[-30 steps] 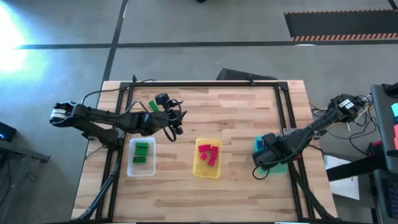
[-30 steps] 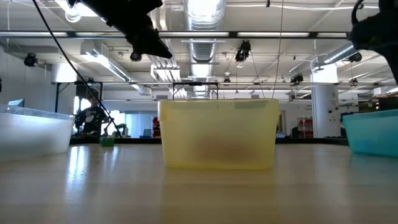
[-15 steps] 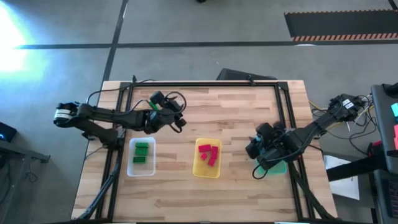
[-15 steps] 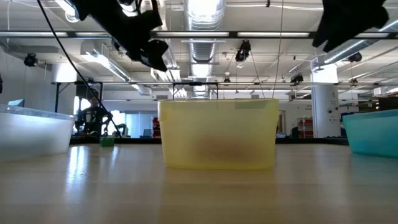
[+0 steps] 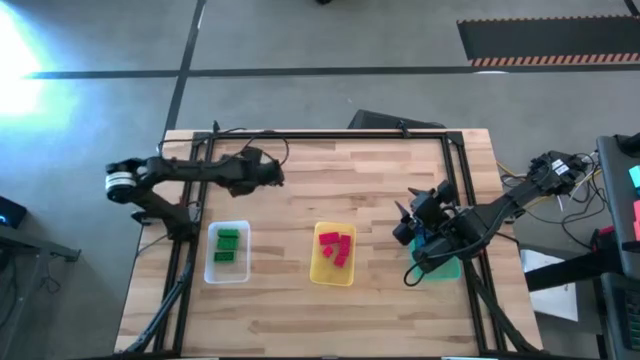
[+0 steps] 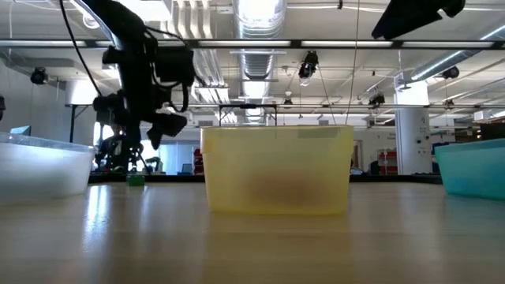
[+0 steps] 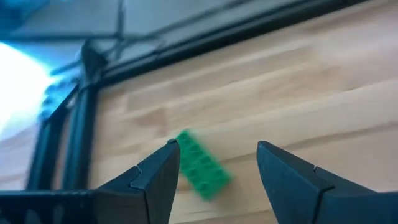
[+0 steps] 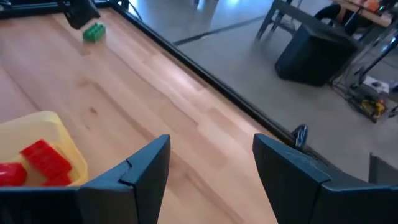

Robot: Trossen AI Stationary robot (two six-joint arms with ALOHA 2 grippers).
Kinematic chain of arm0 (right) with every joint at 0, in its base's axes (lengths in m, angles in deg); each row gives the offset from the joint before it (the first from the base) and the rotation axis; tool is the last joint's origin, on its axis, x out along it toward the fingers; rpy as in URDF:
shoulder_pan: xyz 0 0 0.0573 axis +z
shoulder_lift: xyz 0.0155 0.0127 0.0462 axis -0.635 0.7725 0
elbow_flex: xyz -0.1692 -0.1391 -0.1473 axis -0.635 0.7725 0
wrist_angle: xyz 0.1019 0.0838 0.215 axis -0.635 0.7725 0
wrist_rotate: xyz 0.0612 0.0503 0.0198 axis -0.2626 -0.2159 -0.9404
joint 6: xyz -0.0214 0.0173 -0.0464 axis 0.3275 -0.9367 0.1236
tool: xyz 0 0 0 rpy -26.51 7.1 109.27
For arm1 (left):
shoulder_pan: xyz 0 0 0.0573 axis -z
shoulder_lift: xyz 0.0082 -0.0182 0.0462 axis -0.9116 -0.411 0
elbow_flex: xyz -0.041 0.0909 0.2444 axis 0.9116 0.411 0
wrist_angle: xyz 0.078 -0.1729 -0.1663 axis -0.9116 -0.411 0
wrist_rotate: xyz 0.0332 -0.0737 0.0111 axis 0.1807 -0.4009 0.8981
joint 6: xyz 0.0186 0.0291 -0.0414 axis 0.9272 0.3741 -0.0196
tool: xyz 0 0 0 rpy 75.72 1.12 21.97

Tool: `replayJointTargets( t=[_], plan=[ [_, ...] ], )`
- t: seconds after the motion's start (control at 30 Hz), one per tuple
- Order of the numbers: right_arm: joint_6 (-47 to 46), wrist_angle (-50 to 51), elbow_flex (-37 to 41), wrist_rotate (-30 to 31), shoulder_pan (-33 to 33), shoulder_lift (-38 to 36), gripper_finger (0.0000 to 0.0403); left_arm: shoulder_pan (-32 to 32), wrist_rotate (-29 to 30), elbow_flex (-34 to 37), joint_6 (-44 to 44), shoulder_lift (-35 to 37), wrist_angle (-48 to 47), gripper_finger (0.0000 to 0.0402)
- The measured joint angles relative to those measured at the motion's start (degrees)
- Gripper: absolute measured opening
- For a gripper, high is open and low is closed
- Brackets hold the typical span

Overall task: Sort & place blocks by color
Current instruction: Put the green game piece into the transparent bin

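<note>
Left tool (image 7: 214,165) now above green block (image 7: 202,165)

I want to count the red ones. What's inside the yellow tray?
The yellow tray holds red blocks, about four or five in the high view. They overlap, so a block hidden underneath can't be ruled out. No other color shows inside.
</note>
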Motion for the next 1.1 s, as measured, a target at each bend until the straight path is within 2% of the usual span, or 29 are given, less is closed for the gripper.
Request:
replayJointTargets(
  t=[0.2, 0.37, 0.87, 1.1],
  plan=[
    [3.53, -1.18, 0.01, 2.10, -0.26, 0.00, 0.0219, -8.09, -3.96, 0.00, -0.14, -5.55, 0.51, 0.0198],
    [4.73, -1.28, -0.46, 2.18, -0.26, 0.00, 0.0219, -11.22, -6.90, 0.00, -0.25, -9.62, 1.38, 0.0198],
    [6.12, -1.26, -0.03, 2.14, -0.26, 0.00, 0.0219, -11.54, -8.21, 0.26, -3.13, -12.76, 2.39, 0.0198],
    [6.14, -1.26, -0.01, 2.09, -0.26, 0.00, 0.0219, -11.53, -8.44, 2.65, -3.30, -12.73, 2.46, 0.0198]
  ],
)
